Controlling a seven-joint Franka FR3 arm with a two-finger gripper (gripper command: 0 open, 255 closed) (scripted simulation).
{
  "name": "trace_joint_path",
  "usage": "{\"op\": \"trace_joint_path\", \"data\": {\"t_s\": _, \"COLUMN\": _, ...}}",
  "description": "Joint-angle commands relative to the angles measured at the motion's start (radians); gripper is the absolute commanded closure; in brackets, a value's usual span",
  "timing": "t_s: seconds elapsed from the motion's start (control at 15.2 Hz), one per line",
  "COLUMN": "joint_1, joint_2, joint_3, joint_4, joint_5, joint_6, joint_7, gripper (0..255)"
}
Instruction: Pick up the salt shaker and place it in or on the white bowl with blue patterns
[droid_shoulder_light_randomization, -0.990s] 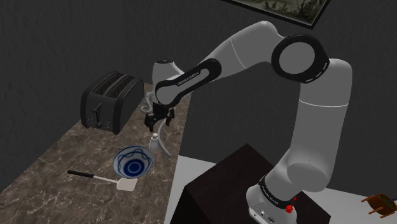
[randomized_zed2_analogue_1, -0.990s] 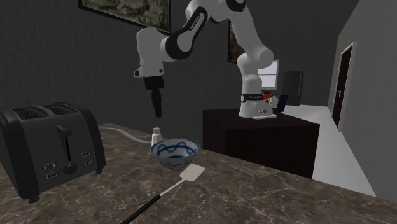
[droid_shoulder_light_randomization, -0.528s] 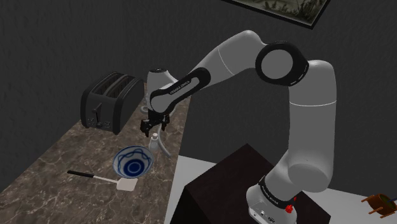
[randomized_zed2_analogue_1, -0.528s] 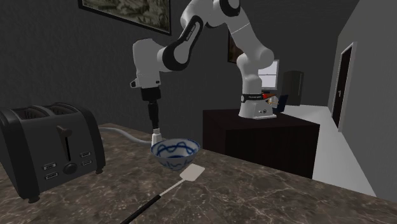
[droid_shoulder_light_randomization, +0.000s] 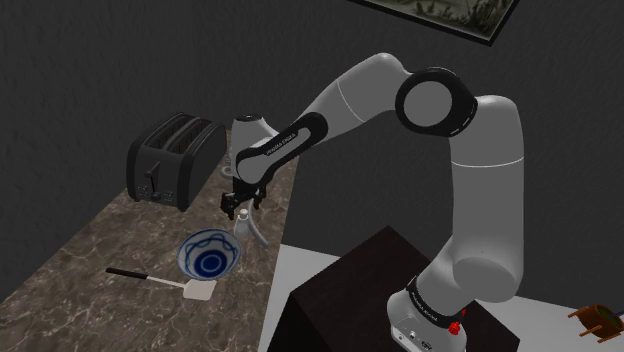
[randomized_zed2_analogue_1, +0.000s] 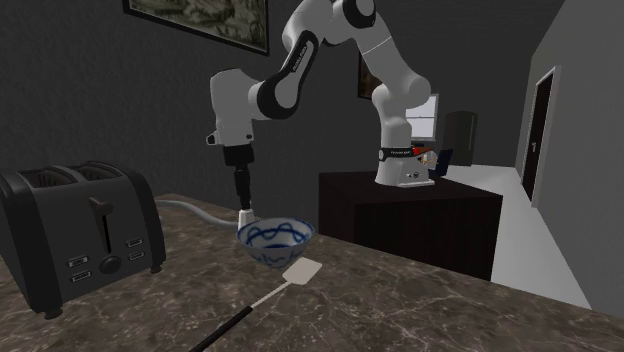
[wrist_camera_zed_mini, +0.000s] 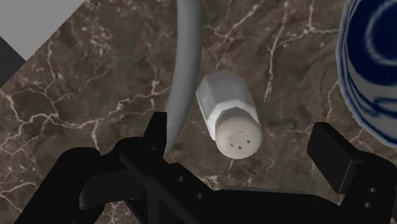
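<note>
The salt shaker (wrist_camera_zed_mini: 229, 114) is a small white faceted shaker with a holed cap, standing upright on the dark marble counter (droid_shoulder_light_randomization: 90, 265) beside the white bowl with blue patterns (droid_shoulder_light_randomization: 208, 253). My black gripper (droid_shoulder_light_randomization: 240, 205) hangs just above the shaker (droid_shoulder_light_randomization: 241, 226), pointing down. In the wrist view the gripper (wrist_camera_zed_mini: 245, 143) is open, its fingers (wrist_camera_zed_mini: 156, 130) standing wide on either side of the cap and touching nothing. The bowl (randomized_zed2_analogue_1: 275, 240) sits in front of the shaker (randomized_zed2_analogue_1: 246, 217) in the second exterior view, and its rim (wrist_camera_zed_mini: 372, 70) lies close beside one finger.
A grey cord (wrist_camera_zed_mini: 184, 63) curves along the counter right beside the shaker. A black toaster (droid_shoulder_light_randomization: 170, 160) stands further along the counter. A spatula (droid_shoulder_light_randomization: 165, 282) with a black handle and white blade lies by the bowl. The counter's edge is near the shaker.
The arm has lowered and the gripper has come down toward the shaker, from well above it to just over its cap. The fingers stayed open; shaker and bowl have not moved.
</note>
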Motion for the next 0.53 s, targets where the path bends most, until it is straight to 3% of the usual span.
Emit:
{"op": "trace_joint_path", "data": {"t_s": 0.0, "joint_1": 0.000, "joint_2": 0.000, "joint_3": 0.000, "joint_4": 0.000, "joint_5": 0.000, "joint_6": 0.000, "joint_7": 0.000, "gripper": 0}}
{"op": "trace_joint_path", "data": {"t_s": 0.07, "joint_1": 0.000, "joint_2": 0.000, "joint_3": 0.000, "joint_4": 0.000, "joint_5": 0.000, "joint_6": 0.000, "joint_7": 0.000, "gripper": 0}}
{"op": "trace_joint_path", "data": {"t_s": 0.13, "joint_1": 0.000, "joint_2": 0.000, "joint_3": 0.000, "joint_4": 0.000, "joint_5": 0.000, "joint_6": 0.000, "joint_7": 0.000, "gripper": 255}}
{"op": "trace_joint_path", "data": {"t_s": 0.46, "joint_1": 0.000, "joint_2": 0.000, "joint_3": 0.000, "joint_4": 0.000, "joint_5": 0.000, "joint_6": 0.000, "joint_7": 0.000, "gripper": 255}}
